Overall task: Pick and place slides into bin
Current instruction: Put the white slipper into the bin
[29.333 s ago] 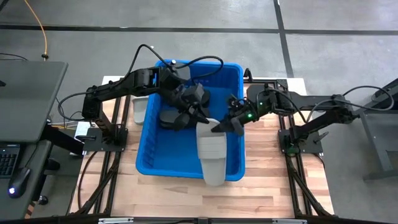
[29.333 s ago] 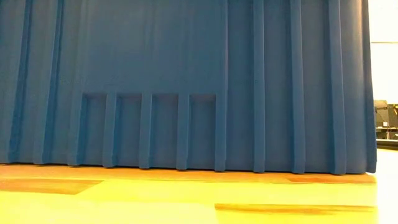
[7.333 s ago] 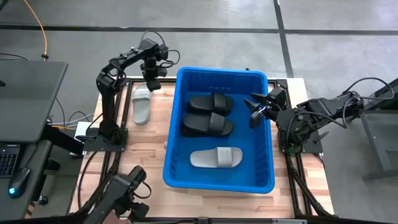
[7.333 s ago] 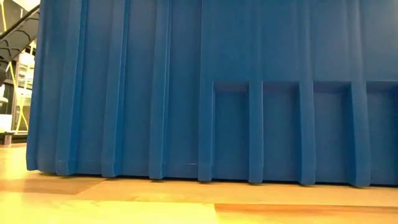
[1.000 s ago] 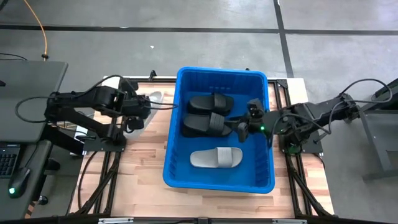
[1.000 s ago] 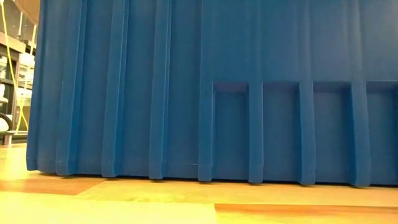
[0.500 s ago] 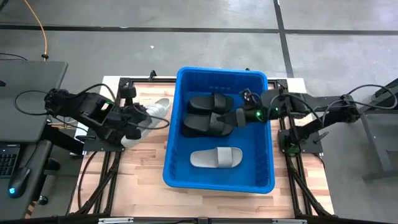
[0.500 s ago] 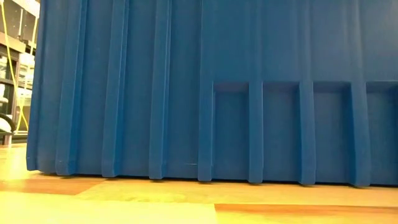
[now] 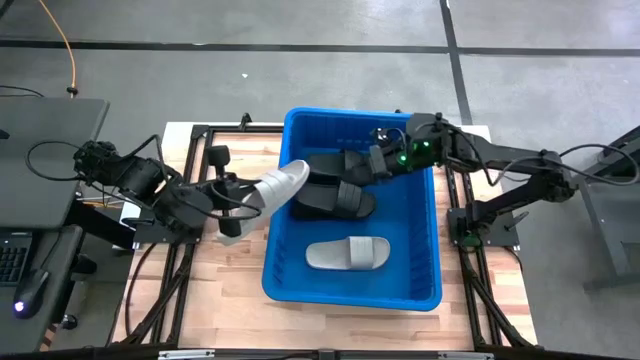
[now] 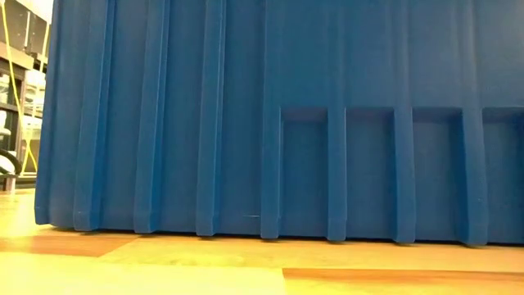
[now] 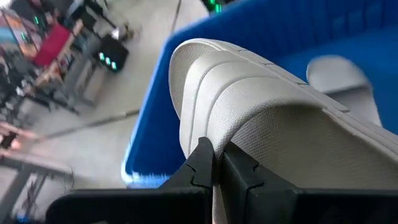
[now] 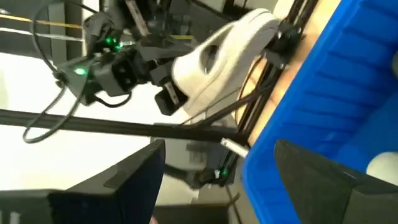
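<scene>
High view: my left claw [image 9: 252, 195] is clamped on a pale slide [image 9: 281, 183], pinching it near the middle, at the side of the strap. The slide hangs tilted in the air over the left rim of the bin [image 9: 274, 262], toe end just past the rim. 2 black slides [image 9: 335, 199] and 1 pale slide in the bin [image 9: 347, 253] lie flat on the bin floor. My right claw [image 9: 381, 163] is spread wide with nothing in it, above the far black slide.

Low view: only the ribbed blue bin wall on the counter [image 10: 123, 266]. No claws visible.

Left wrist view: fingers [image 11: 202, 165] shut tight on the slide's thin edge. The textured foam looks light and springy, so I expect it to flex in a grip near its middle.

Right wrist view: my 2 fingers [image 12: 134, 177] stand well apart, empty. The left claw and its pale slide show farther off, beyond the bin rim.
</scene>
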Tool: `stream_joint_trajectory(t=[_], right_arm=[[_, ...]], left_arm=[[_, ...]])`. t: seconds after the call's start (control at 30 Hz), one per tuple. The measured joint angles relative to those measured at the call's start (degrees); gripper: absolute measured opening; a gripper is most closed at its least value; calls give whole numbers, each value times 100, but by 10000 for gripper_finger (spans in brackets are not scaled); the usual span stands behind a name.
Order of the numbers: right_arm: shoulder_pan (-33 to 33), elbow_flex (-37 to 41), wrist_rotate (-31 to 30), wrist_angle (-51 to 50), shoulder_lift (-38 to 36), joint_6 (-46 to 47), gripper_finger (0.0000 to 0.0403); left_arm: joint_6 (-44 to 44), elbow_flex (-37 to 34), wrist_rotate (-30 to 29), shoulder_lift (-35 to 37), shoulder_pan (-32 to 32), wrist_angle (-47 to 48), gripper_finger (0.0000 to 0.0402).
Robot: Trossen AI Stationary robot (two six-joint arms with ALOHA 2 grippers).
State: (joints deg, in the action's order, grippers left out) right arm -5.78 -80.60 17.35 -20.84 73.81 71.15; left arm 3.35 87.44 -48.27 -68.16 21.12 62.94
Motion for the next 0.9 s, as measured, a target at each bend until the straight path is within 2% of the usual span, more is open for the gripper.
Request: stream_joint_trajectory(t=[0.23, 0.37, 0.5, 0.6, 0.8, 0.9], right_arm=[[-320, 2, 854, 481, 372, 262, 289], [-504, 2, 1712, 1126, 562, 360, 289], [-740, 2, 2428, 1125, 650, 269, 289], [-963, 2, 2929, 942, 663, 85, 289], [-1374, 2, 3199, 428, 821, 29, 289], [-1341, 2, 3410, 672, 1034, 187, 289]], left_arm=[[911, 0, 37, 0, -11, -1048, 0], [1364, 0, 503, 0, -11, -1178, 0], [1790, 0, 1008, 0, 11, -1203, 0], [2021, 0, 1054, 0, 218, -1227, 0], [2187, 0, 993, 0, 333, -1347, 0], [2187, 0, 964, 0, 323, -1351, 0]])
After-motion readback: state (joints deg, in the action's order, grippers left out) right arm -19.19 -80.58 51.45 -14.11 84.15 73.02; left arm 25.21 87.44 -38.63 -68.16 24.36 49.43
